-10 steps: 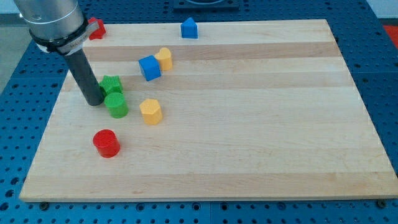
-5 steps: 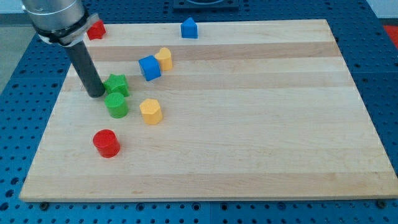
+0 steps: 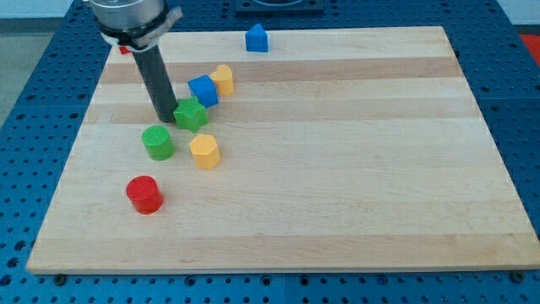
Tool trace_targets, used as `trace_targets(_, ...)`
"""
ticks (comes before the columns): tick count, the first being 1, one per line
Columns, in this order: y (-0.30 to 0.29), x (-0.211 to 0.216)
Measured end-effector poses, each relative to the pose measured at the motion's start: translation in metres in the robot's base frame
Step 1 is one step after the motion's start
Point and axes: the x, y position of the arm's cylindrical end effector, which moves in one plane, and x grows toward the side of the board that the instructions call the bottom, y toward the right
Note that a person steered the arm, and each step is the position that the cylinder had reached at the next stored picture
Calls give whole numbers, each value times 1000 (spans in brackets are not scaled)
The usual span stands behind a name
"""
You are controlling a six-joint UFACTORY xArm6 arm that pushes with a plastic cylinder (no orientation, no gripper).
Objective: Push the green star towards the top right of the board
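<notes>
The green star (image 3: 192, 114) lies left of the board's middle, just below the blue cube (image 3: 203, 89) and close to touching it. My tip (image 3: 164, 119) sits right against the star's left side. The dark rod rises from there toward the view's top left. The green cylinder (image 3: 158, 143) stands below and left of the star, apart from it.
A yellow block (image 3: 204, 151) lies below the star and another yellow block (image 3: 223, 79) sits right of the blue cube. A red cylinder (image 3: 144, 194) is at the lower left. A blue house-shaped block (image 3: 257, 38) stands at the top edge. A red block (image 3: 125, 51) is mostly hidden behind the arm.
My tip has moved right and slightly up, pushing the green star right, away from the green cylinder and up against the blue cube. The other blocks have not moved.
</notes>
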Motion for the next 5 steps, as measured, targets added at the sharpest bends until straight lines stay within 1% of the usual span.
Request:
trace_targets(2,37,23)
trace_targets(3,60,20)
trace_targets(5,112,-26)
